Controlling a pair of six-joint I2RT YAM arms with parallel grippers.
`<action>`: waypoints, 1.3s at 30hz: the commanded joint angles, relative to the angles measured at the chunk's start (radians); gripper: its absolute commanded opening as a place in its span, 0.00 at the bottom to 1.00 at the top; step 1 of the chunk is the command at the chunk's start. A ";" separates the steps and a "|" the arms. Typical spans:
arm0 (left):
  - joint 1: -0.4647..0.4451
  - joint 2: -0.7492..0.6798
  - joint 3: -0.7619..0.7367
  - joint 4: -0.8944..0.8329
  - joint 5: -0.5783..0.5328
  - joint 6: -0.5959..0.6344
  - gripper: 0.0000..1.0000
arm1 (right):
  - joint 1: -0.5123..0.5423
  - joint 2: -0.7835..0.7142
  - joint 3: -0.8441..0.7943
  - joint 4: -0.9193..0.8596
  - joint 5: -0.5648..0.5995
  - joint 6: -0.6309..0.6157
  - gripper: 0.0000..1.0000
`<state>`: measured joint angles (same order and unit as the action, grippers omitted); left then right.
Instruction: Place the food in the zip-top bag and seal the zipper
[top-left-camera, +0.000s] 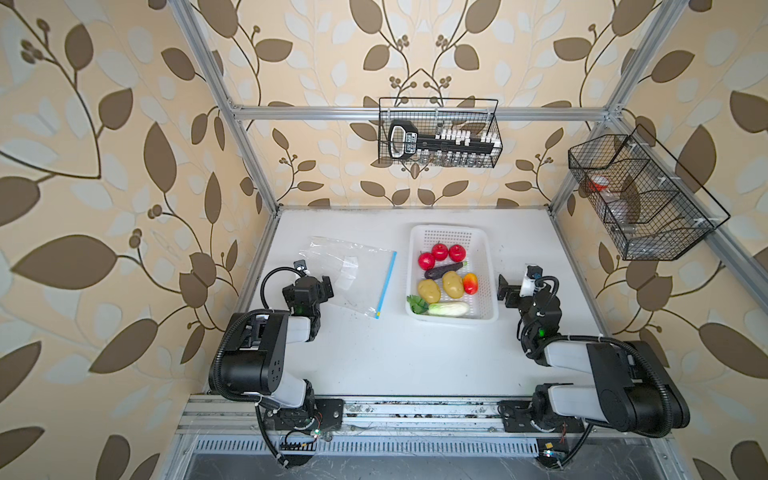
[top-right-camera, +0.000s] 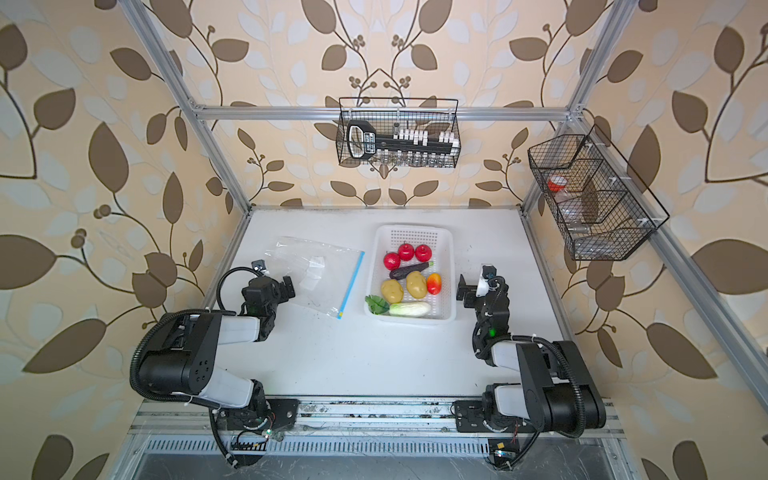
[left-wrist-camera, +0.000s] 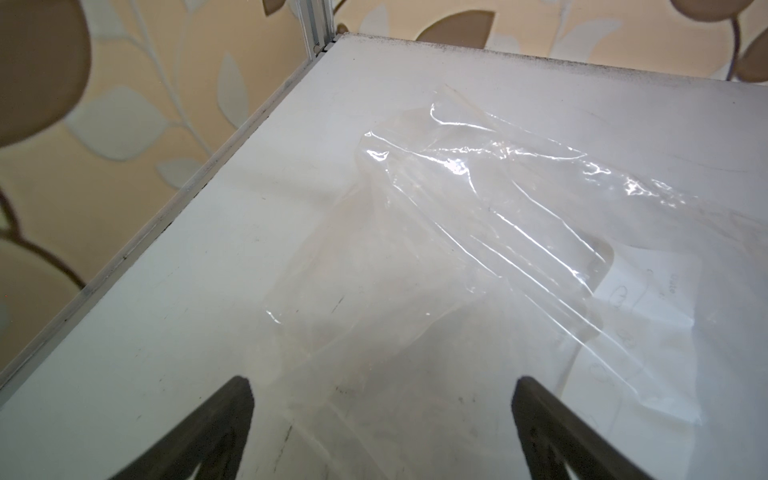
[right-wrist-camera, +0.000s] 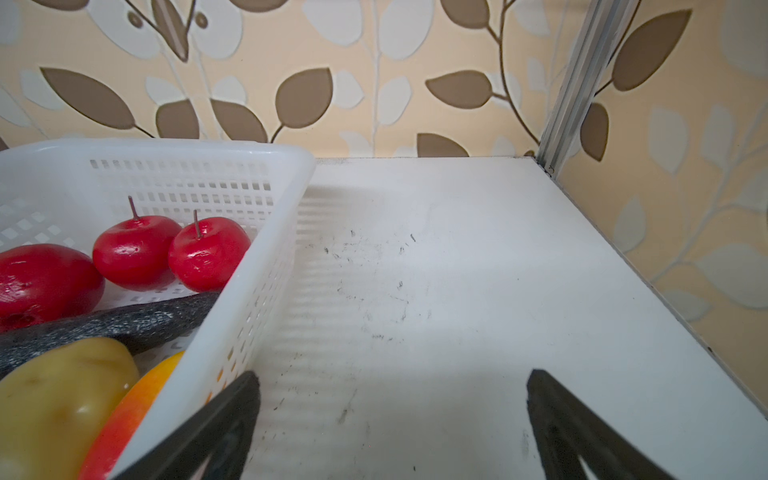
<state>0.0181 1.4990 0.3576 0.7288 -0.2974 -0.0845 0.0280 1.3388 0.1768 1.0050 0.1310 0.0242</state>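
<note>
Noted: left gripper (left-wrist-camera: 382, 384) and right gripper (right-wrist-camera: 392, 376) gape empty; zip-top bag (top-left-camera: 357, 257) lies at left's two o'clock, zipper (top-left-camera: 386, 286) running twelve-to-six

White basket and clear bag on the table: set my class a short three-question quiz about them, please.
1. How many red apples lie in the white basket?
2. True or false: the eggplant is already inside the clear bag.
3. Which edge of the bag carries the blue zipper? A) the edge facing the basket B) the edge facing away from the basket C) neither
Key: 1. three; 2. false, the eggplant lies in the basket; 3. A.
</note>
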 joint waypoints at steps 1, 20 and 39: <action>-0.012 -0.006 0.017 0.031 -0.021 -0.004 0.99 | 0.007 0.007 0.000 0.014 0.009 -0.017 1.00; -0.012 -0.009 0.014 0.032 -0.018 -0.004 0.99 | -0.007 0.008 0.004 0.006 -0.018 -0.012 1.00; -0.015 -0.008 0.020 0.026 0.032 0.019 0.99 | -0.029 0.010 0.006 0.005 -0.057 0.000 1.00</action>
<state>0.0116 1.4990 0.3576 0.7288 -0.2852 -0.0799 0.0082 1.3388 0.1768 1.0042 0.1036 0.0254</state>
